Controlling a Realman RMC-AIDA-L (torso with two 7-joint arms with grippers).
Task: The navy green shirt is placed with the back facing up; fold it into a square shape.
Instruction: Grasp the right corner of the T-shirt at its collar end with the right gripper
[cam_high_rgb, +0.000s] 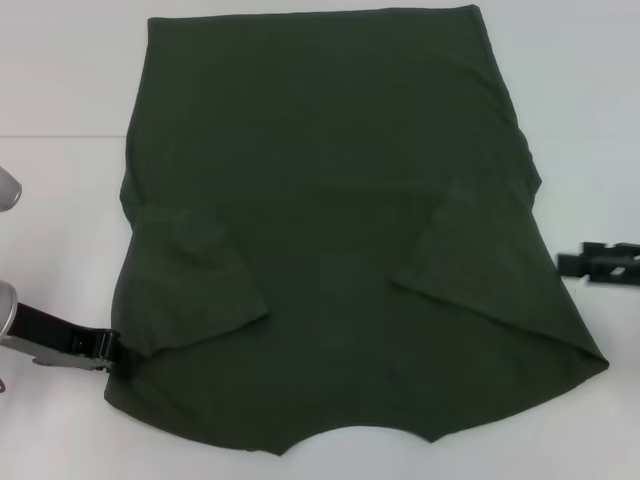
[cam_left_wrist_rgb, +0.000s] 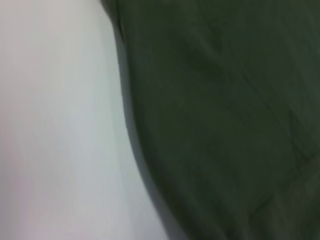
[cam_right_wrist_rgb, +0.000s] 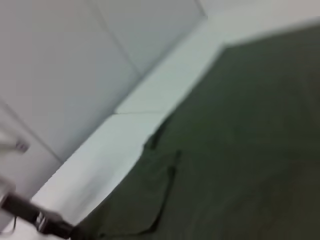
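Navy green shirt (cam_left_wrist_rgb: 220, 120), curved edge, on white table (cam_left_wrist_rgb: 55, 130)

One shirt (cam_high_rgb: 340, 250) lies on one table (cam_high_rgb: 60, 90); two grippers show, left (cam_high_rgb: 118, 352) and right (cam_high_rgb: 590, 262).

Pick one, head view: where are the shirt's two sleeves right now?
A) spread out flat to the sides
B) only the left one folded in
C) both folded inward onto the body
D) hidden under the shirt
C: on the navy green shirt, both sleeves lie folded in over the body, and the left tool sits at the shirt's left edge.
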